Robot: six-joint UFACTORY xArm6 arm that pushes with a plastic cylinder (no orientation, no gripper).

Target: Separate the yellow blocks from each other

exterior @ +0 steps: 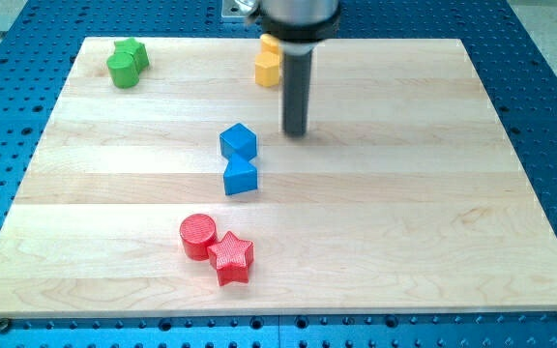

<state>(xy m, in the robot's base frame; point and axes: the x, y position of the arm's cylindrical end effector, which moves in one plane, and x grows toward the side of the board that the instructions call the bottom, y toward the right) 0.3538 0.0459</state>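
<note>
Yellow blocks (268,63) sit touching near the counter's (404,222) top edge, stacked along the view's vertical, partly hidden by the arm. The tip (296,132) rests below and to their right, well clear; no pincer exists, just a rod.

Yellow blocks (268,64) touching, stacked-looking cluster, board's top edge, shapes unclear.

my tip (296,132) below-right of yellow blocks (268,68), blue cubes (239,142) lower-left, red pair (199,236) btm, green pair (122,68) top-left
</note>
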